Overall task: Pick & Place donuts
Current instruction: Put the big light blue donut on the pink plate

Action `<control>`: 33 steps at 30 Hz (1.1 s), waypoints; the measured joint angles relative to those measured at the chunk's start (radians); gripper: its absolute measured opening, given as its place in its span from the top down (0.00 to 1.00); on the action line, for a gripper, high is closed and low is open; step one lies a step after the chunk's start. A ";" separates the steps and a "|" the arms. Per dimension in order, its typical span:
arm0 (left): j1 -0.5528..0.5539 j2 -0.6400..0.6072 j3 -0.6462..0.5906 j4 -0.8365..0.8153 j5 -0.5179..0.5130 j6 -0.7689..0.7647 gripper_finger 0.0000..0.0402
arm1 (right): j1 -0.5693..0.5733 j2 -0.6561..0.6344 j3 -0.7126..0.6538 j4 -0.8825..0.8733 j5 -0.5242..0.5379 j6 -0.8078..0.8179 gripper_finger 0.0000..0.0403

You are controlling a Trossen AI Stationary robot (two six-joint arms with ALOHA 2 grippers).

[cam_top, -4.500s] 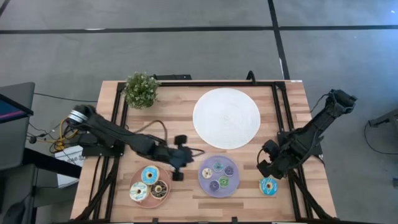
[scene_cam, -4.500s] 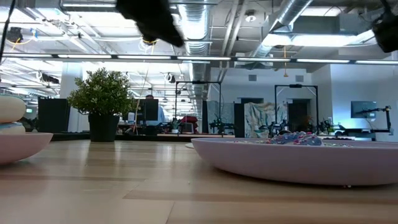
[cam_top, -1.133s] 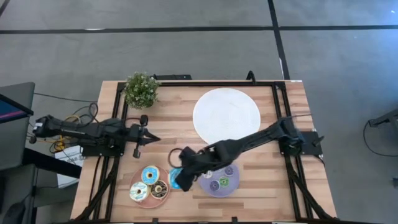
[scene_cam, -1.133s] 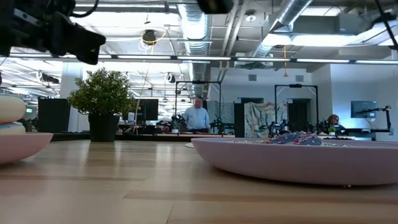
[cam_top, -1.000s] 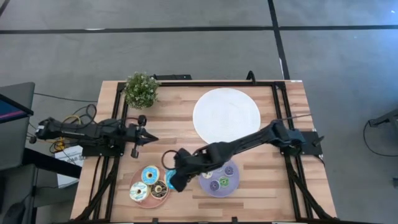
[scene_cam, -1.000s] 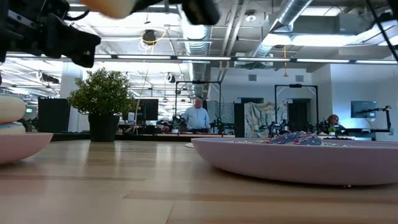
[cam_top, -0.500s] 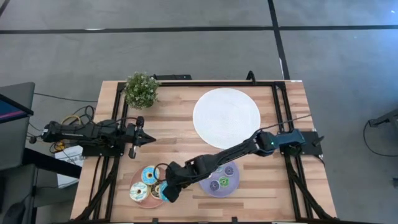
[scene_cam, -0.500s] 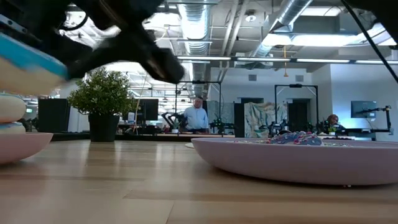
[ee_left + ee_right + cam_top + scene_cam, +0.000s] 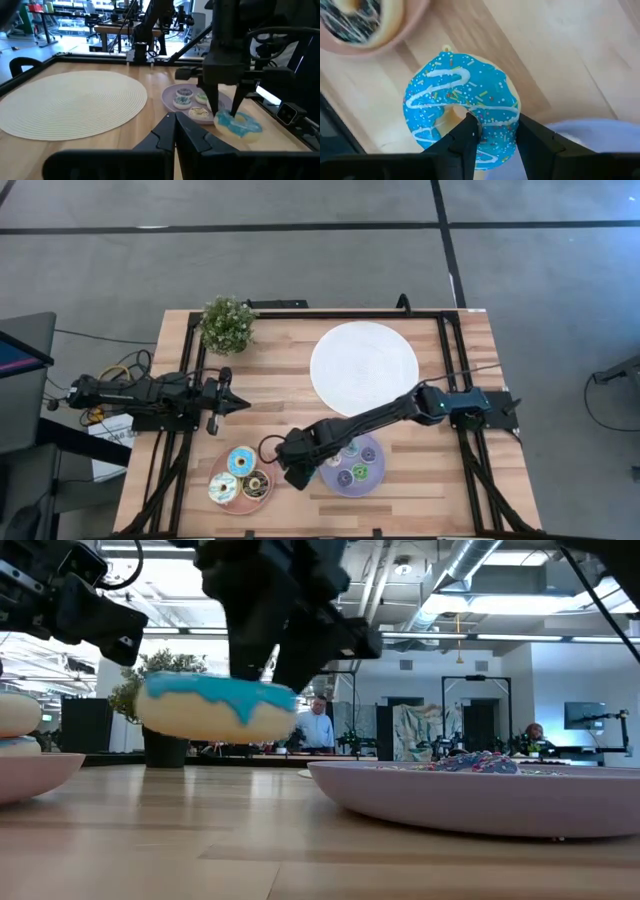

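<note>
A blue-iced donut [image 9: 455,100] with white drizzle and sprinkles hangs just above the wood, with my right gripper [image 9: 495,125] shut on it. In the high view that gripper [image 9: 297,472] stands between the pink plate [image 9: 262,498] and the purple plate [image 9: 378,470] and hides the donut. The pink plate carries three larger donuts: blue [image 9: 241,461], chocolate [image 9: 256,483] and white [image 9: 222,489]. Several tiny donuts [image 9: 352,462] lie on the purple plate. My left gripper [image 9: 228,402] waits shut at the table's left edge. My right gripper pinches the donut's ring [image 9: 492,112] with one finger [image 9: 465,132] in the hole and the other [image 9: 532,135] outside the rim. The fingers come from above, pointing down. The donut [image 9: 215,705] hangs about level, icing up, clear of the table.
A large round white mat [image 9: 364,370] covers the far middle of the table. A small potted plant [image 9: 227,323] stands at the far left corner. Bare wood shows at the near right and between the left gripper and the mat.
My right gripper has carried the blue donut toward the near left, over the pink plate's right edge, then back a little to the right. It has come down, so the donut now hangs low over the wood between the two plates.
</note>
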 joint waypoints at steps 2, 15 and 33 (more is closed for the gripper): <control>0.000 0.000 0.000 0.000 0.000 -0.020 1.00 | -0.009 0.000 -0.007 0.053 0.000 -0.009 0.71; 0.000 0.000 0.000 0.002 -0.025 -0.087 1.00 | -0.034 0.000 -0.018 0.085 0.001 -0.011 0.54; -0.001 0.005 0.033 -0.014 -0.100 -0.182 0.58 | -0.051 -0.253 -0.018 0.004 0.068 -0.268 0.41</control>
